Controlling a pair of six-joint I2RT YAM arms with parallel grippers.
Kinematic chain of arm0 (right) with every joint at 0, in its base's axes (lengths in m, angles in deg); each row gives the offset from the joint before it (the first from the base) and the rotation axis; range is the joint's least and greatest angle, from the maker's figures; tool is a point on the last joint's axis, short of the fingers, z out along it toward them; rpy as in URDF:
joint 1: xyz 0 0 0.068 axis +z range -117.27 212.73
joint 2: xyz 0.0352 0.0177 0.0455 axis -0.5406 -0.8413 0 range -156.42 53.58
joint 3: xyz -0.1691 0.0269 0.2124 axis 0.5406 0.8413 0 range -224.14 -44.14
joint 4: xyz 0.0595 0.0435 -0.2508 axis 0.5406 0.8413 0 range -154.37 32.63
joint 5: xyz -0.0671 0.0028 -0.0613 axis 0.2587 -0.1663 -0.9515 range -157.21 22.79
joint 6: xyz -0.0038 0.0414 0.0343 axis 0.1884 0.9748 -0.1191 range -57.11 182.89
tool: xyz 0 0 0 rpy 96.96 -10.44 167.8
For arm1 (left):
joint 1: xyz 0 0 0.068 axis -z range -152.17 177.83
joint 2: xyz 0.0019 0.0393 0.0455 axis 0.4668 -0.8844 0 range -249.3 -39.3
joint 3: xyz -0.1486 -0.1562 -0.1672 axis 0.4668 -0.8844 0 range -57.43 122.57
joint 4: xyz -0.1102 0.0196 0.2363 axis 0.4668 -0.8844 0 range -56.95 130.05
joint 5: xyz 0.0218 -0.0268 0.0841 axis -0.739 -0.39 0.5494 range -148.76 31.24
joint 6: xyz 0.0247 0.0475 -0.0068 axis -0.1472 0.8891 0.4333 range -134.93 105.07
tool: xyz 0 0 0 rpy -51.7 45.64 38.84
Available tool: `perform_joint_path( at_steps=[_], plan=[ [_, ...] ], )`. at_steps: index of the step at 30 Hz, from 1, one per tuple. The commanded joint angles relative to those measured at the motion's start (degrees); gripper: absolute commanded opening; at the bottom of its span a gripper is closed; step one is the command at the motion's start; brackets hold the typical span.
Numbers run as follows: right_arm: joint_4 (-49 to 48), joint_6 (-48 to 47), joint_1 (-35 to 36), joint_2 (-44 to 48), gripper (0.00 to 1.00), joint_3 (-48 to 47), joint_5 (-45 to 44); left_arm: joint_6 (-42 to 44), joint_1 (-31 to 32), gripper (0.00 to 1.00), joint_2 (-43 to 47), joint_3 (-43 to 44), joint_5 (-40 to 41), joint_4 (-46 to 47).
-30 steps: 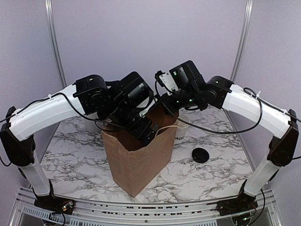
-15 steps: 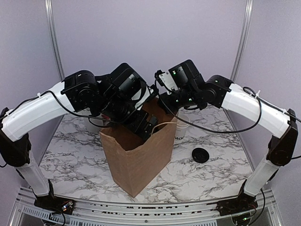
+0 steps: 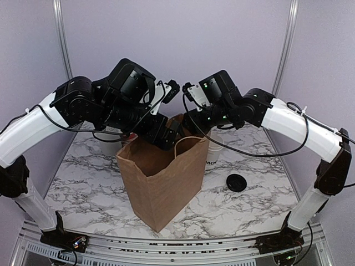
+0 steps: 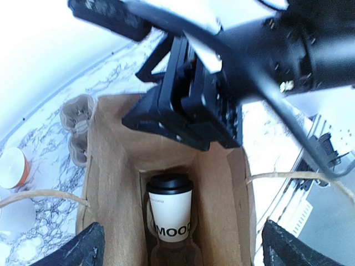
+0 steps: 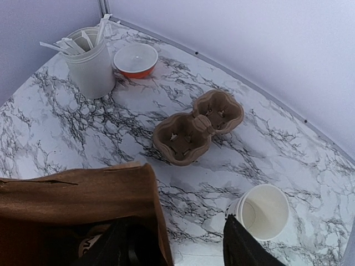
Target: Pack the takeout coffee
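Observation:
The takeout coffee (image 4: 170,216), a white cup with black lettering and a black lid, stands upright at the bottom of the brown paper bag (image 3: 161,188), in a cardboard carrier. My left gripper (image 4: 186,249) hangs open above the bag's mouth (image 4: 113,183), holding nothing; from above, the left gripper (image 3: 165,133) sits over the back rim. My right gripper (image 5: 183,249) is open at the bag's back right corner (image 5: 150,194), one finger inside the rim and one outside. From above, the right gripper (image 3: 194,124) is beside that corner.
Behind the bag lie an empty cardboard cup carrier (image 5: 197,127), a grey-white utensil holder (image 5: 89,64) and an orange bowl with a white lid (image 5: 136,60). A lidless white cup (image 5: 263,213) stands right of the bag. A loose black lid (image 3: 237,182) lies at the right.
My left arm has lifted up and back to the left, out of the bag. The right gripper's jaws have parted at the bag's rim.

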Motion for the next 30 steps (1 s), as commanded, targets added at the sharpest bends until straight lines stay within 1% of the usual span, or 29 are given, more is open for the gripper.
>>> perform_joint_path(
  at_steps=[1,4,7,9,13,19,22,25,30],
  plan=[
    [-0.4,0.3,-0.1,2.0,0.6,-2.6,-0.2,1.1,0.3,0.99,3.4,-1.3,0.9,4.7],
    [-1.2,0.3,-0.1,2.4,0.68,-2.7,-0.4,1.3,0.3,0.99,4.5,-2.3,0.6,6.8],
    [-1.9,0.2,-0.2,3.0,0.8,-2.6,-0.7,1.5,0.3,0.99,5.6,-3.1,0.0,8.7],
    [-2.4,0.1,-0.1,3.3,0.86,-2.6,-0.8,1.6,0.3,0.99,6.0,-3.2,-0.4,9.5],
    [-3.2,0.2,-0.2,3.7,0.93,-2.6,-0.9,1.5,0.3,0.99,6.8,-3.7,-1.6,11.4],
    [-4.5,0.1,-0.3,5.0,0.96,-2.6,-1.4,1.5,0.3,0.99,11.1,-7.6,-3.1,18.1],
    [-6.2,0.0,-0.6,6.3,0.96,-2.6,-1.2,1.4,0.3,0.99,14.4,-12.5,-3.8,23.7],
    [-8.7,0.1,-1.4,8.3,0.97,-1.2,0.1,1.3,0.2,0.99,17.4,-16.0,-3.0,28.7],
    [-13.9,1.7,-3.6,12.0,0.99,3.7,5.3,1.3,0.2,0.99,20.4,-18.7,0.7,31.5]
  ],
)
